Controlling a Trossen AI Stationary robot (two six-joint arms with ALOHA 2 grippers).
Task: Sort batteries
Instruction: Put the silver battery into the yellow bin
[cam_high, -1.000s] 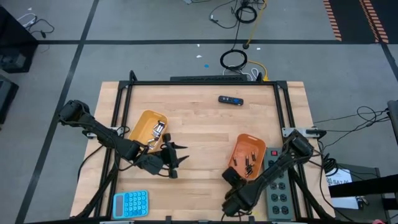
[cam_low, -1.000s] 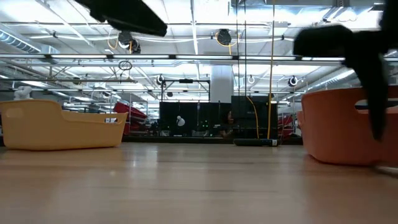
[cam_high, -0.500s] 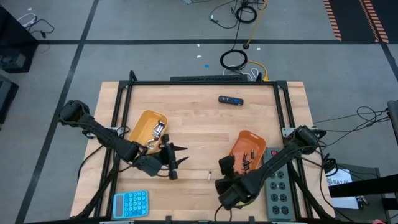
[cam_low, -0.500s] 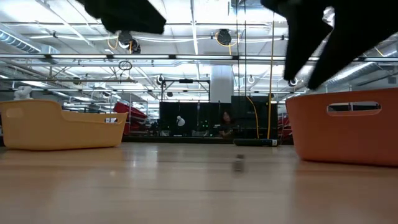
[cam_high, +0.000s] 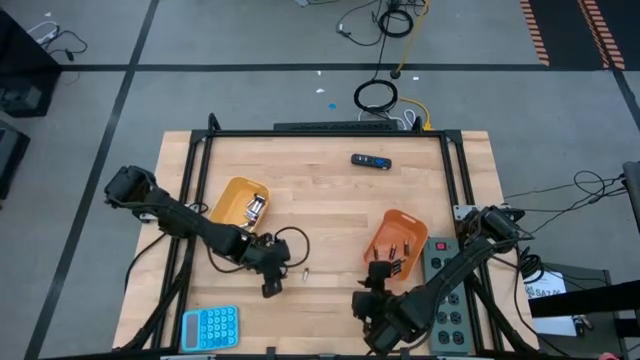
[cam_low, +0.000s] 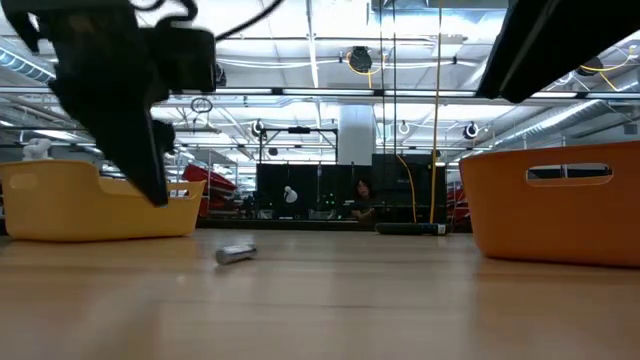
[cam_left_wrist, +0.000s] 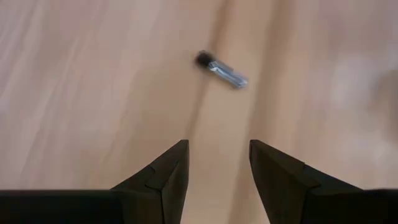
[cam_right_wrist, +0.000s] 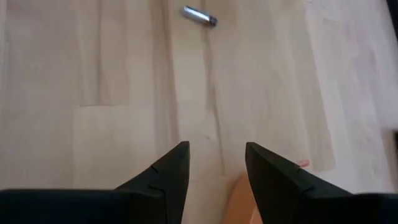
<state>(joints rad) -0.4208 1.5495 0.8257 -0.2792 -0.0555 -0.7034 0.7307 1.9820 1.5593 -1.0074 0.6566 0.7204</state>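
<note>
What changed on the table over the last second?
A loose battery now lies on the bare wood between the trays; a second ago none showed there. It has moved left since half a second ago. The left gripper swung toward it, open and empty. The right gripper drew back beside the orange tray, also empty. Yellow tray, calculator and dark device stayed put.

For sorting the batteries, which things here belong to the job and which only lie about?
Job:
- loose battery
- yellow tray with light cells
- orange tray with dark cells

Lying about:
- blue calculator
- black-and-blue device
- grey power strip
</note>
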